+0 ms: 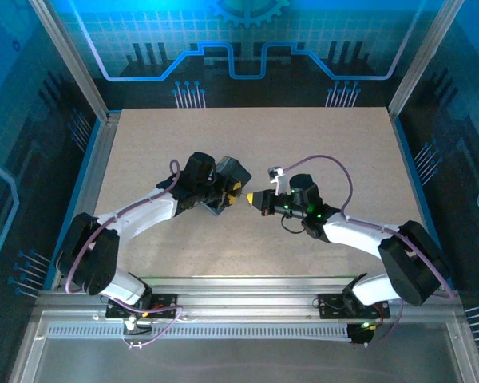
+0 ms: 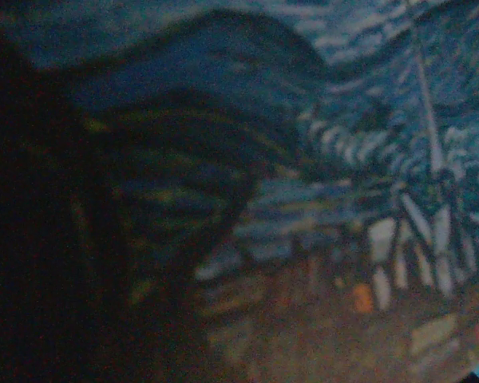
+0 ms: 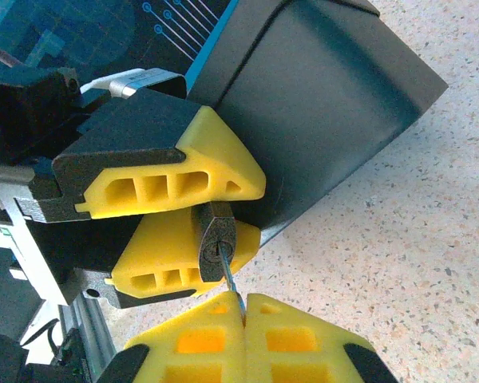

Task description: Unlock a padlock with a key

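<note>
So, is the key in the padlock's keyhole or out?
In: the right wrist view shows the key running from the shut right pincer into the keyhole of the padlock in the left pincer.

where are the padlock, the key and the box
padlock (image 3: pixel 215 239), right wrist view, keyhole end of its body
key (image 3: pixel 232 283), right wrist view, its thin blade
box (image 3: pixel 327 112), right wrist view, its dark flat face

Left arm (image 1: pixel 136 214) and right arm (image 1: pixel 355 235): white shells, black joints. A thin purple cable (image 1: pixel 333 159) trails each. Yellow, hollow-ribbed fingers (image 3: pixel 184 179) sit on black mounts.
</note>
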Controlling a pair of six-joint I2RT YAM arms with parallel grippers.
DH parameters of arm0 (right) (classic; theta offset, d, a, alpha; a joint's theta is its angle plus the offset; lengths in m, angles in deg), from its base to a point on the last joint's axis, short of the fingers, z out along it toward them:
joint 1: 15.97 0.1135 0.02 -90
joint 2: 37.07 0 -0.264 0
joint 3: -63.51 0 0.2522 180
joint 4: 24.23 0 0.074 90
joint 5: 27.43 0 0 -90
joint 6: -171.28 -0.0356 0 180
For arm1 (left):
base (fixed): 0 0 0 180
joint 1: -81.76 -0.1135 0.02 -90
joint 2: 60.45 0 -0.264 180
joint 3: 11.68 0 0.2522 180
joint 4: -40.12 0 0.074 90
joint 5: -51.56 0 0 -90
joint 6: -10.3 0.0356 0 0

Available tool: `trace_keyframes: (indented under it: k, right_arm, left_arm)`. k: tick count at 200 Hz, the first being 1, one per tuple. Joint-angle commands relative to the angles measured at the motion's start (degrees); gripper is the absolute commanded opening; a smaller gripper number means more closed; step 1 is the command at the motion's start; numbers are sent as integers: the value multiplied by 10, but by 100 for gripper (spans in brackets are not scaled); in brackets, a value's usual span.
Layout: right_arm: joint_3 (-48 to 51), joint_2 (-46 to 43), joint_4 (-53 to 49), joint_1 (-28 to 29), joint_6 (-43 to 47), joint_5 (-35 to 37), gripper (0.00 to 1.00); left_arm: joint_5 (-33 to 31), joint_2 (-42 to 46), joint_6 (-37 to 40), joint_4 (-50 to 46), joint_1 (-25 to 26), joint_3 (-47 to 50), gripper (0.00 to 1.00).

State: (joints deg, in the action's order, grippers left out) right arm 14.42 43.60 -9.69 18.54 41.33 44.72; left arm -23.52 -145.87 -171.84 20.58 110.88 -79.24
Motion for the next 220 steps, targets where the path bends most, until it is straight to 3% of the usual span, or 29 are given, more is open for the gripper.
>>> trace_keyframes:
  k: [1, 134, 220]
  right_arm:
    - [-26, 12, 45, 9, -25, -32, 0]
    - [-74, 62, 55, 0, -145, -118, 0]
    - [-79, 67, 66, -4, -163, -119, 0]
  left_arm:
    - [31, 21, 31, 16, 9, -19, 1]
    - [12, 33, 72, -3, 3, -15, 0]
    - [17, 30, 116, -50, 0, -32, 0]
